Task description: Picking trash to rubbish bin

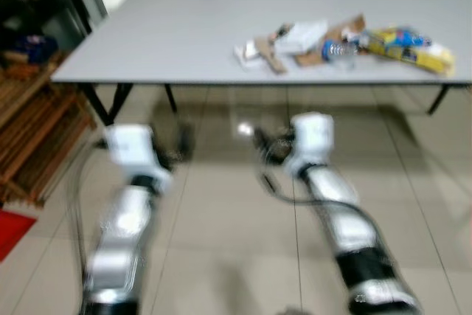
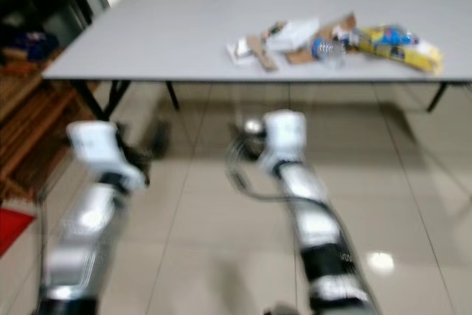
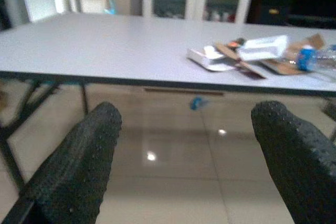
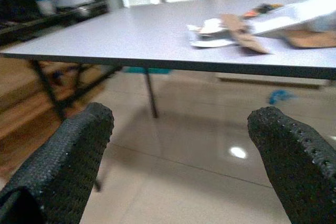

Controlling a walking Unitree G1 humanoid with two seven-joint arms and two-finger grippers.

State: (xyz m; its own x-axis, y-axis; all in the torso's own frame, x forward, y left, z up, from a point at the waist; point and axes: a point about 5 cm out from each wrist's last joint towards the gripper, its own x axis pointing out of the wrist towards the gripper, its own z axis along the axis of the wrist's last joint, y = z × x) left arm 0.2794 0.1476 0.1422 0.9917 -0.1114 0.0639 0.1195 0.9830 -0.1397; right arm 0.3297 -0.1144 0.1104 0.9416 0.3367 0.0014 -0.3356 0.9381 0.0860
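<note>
Grey table (image 1: pixel 184 42), trash pile (image 1: pixel 339 46), no legible writing, blurred.

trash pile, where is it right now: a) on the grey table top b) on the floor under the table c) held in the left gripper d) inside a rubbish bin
a: the trash pile of cardboard, paper, a plastic bottle and a yellow packet lies on the grey table, while both grippers hang open short of the table edge.
</note>
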